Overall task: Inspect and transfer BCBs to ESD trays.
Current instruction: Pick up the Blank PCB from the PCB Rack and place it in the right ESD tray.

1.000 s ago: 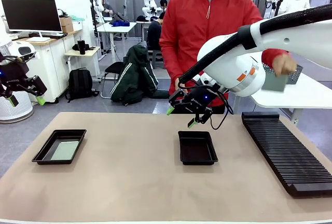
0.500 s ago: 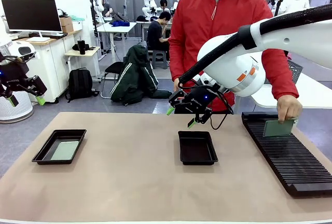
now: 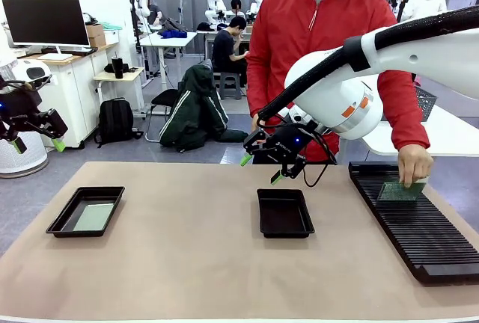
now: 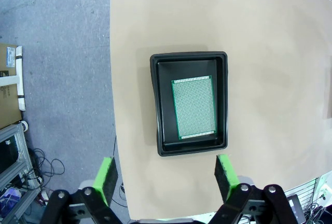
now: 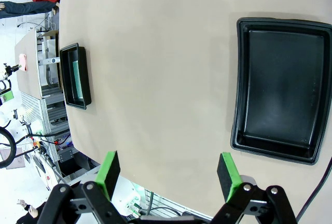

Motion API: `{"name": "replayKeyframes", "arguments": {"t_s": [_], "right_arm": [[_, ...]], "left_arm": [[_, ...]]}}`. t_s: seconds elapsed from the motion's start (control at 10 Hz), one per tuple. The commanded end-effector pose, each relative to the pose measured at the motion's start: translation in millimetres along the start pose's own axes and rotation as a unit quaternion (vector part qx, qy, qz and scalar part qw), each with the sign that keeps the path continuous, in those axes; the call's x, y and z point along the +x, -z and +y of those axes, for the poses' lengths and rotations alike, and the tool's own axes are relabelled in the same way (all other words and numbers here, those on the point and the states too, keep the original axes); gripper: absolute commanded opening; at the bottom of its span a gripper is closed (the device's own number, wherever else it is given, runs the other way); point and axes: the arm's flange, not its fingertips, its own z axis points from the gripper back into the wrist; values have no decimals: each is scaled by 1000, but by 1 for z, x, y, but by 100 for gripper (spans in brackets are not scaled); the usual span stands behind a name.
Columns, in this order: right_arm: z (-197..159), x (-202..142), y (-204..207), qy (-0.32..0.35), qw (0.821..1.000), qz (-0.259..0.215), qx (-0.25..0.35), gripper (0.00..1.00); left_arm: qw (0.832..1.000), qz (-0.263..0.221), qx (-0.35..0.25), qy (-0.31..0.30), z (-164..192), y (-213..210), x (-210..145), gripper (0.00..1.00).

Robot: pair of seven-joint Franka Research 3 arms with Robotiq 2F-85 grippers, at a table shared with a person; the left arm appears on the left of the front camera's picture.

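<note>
One black ESD tray [image 3: 85, 211] sits at the table's left with a green BCB [image 4: 193, 107] lying flat on its floor. A second tray [image 3: 284, 212] near the middle holds nothing; it also appears in the right wrist view [image 5: 280, 86]. The person's hand [image 3: 414, 164] lays another BCB [image 3: 398, 191] onto the ribbed rack [image 3: 415, 218]. My left gripper [image 3: 37, 142] hovers open, high beyond the table's left edge; its fingers [image 4: 106, 178] frame the left tray from above. My right gripper [image 3: 260, 169] hangs open just behind the middle tray.
The tan mat [image 3: 194, 263] covers the table. The person in a red jacket [image 3: 329, 46] stands at the far side. My right arm's white body [image 3: 337, 99] looms above the middle. A far tray with its board [image 5: 75, 76] shows small in the right wrist view.
The person's hand has brought a BCB down from behind my right arm and tilted it onto the rack. Both grippers have stayed still.
</note>
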Motion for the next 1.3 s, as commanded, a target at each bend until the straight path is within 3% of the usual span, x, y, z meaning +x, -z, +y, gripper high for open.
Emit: {"name": "replayKeyframes", "arguments": {"t_s": [0.0,0.8,1.2], "right_arm": [[1,0,0,6,1000,-4,-2,100],[0,0,0,0,1000,0,0,100],[-42,-4,-61,-48,998,18,-41,100]], "left_arm": [[1000,-1,0,0,0,1,0,100],[1000,-1,0,0,0,1,0,100],[1000,-1,0,0,0,1,0,100]]}}
